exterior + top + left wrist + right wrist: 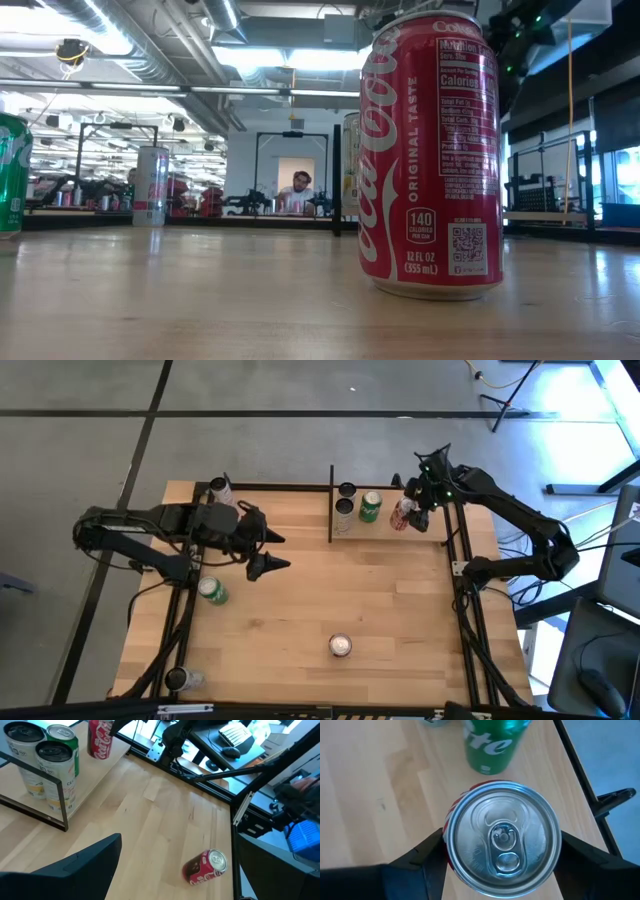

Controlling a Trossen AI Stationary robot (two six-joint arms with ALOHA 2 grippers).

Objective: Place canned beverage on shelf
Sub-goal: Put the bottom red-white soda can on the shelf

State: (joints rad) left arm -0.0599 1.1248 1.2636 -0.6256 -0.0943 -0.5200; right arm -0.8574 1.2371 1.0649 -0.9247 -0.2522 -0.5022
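Grey concrete floor surrounds the large light-wood tabletop [300, 610], which has thin black bars along its edges. At its far right sits the shelf [385, 535], a small light-wood section fenced by black metal bars, with two pale silver cans [345, 508] and a green soda can [371, 506] standing at its left end. The right arm reaches over the shelf's right end, where the right gripper [502, 851] has a finger pressed on either side of an upright red cola can [502, 837], just beside the green one. The left gripper [268, 550] hovers over the table's left half, fingers spread and holding nothing. Another red cola can [341, 646] stands near the front edge, well apart from the shelf.
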